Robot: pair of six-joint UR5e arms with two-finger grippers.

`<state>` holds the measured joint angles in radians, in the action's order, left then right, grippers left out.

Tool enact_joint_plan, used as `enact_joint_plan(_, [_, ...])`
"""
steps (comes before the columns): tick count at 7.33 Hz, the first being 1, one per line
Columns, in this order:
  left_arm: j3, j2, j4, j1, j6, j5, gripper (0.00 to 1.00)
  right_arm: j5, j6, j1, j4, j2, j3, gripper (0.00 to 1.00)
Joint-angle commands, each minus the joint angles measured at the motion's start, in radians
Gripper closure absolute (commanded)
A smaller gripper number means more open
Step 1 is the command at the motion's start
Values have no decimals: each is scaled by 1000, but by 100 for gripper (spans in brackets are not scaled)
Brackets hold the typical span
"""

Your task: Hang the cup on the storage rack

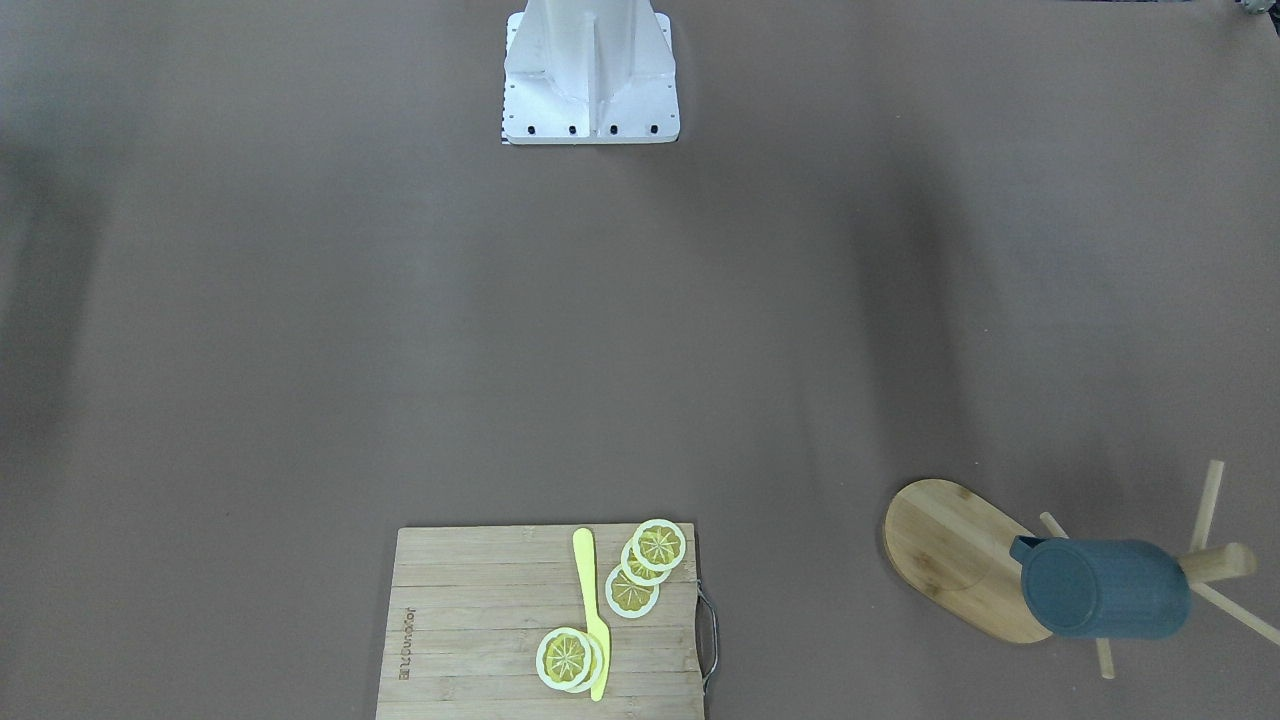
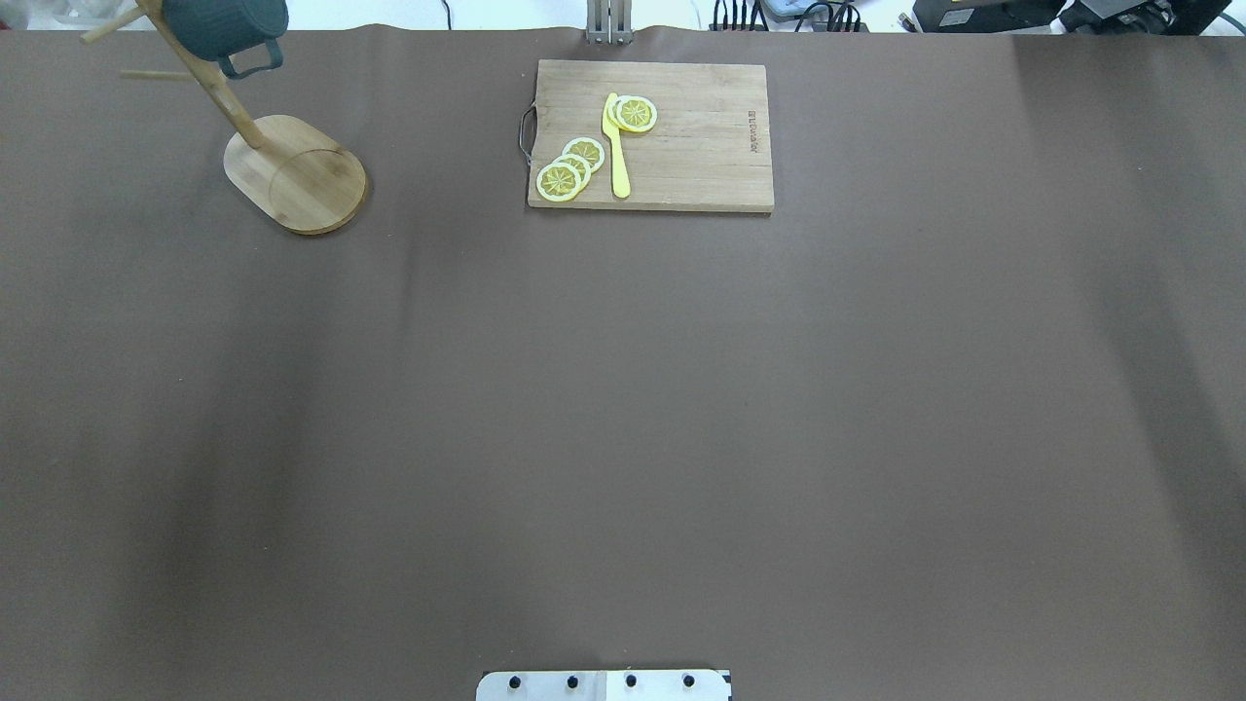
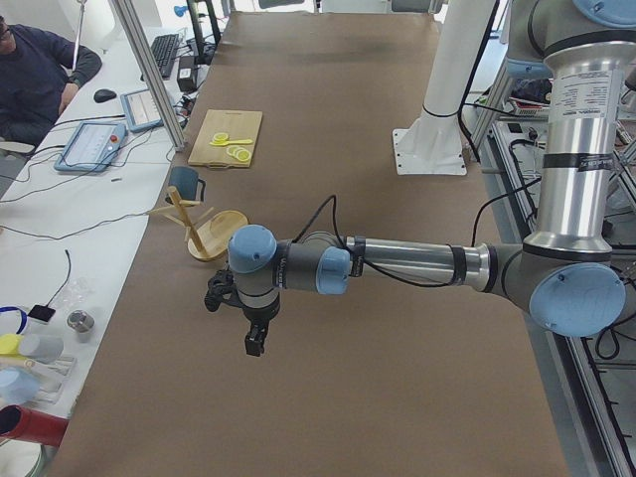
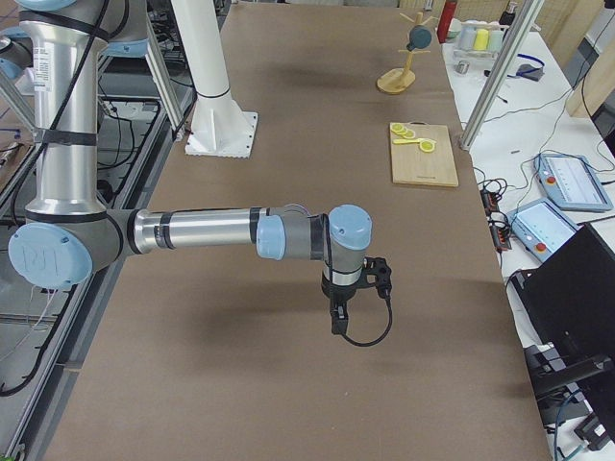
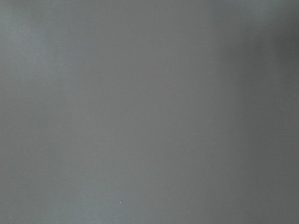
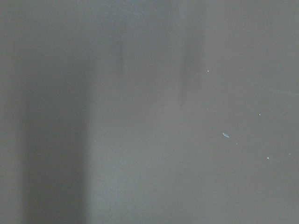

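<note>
The dark blue-grey cup (image 1: 1105,588) sits with its mouth over a peg of the bamboo storage rack (image 1: 950,550), tilted, bottom outward. Both also show in the overhead view, the cup (image 2: 224,24) above the rack's oval base (image 2: 302,175) at the table's far left corner. The left gripper (image 3: 255,341) shows only in the exterior left view, pointing down above the bare table, well short of the rack (image 3: 221,235). The right gripper (image 4: 337,320) shows only in the exterior right view, far from the rack (image 4: 395,81). I cannot tell if either is open or shut. Both wrist views show only table cover.
A slatted cutting board (image 2: 701,146) with lemon slices (image 2: 569,167) and a yellow knife (image 2: 616,146) lies at the far middle edge. The robot's white base (image 1: 590,75) stands at the near edge. An operator (image 3: 35,75) sits at a side desk.
</note>
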<state>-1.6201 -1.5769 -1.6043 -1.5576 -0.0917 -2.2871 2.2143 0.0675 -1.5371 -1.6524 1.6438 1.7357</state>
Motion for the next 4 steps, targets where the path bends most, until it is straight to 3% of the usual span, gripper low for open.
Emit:
enact_joint_plan(1, [0, 3, 0, 1, 0, 0, 1, 2, 0, 0, -1, 4, -2, 0])
enact_joint_plan(4, [-4, 3, 0, 2, -2, 0, 1, 7, 0, 0, 0, 8, -1, 0])
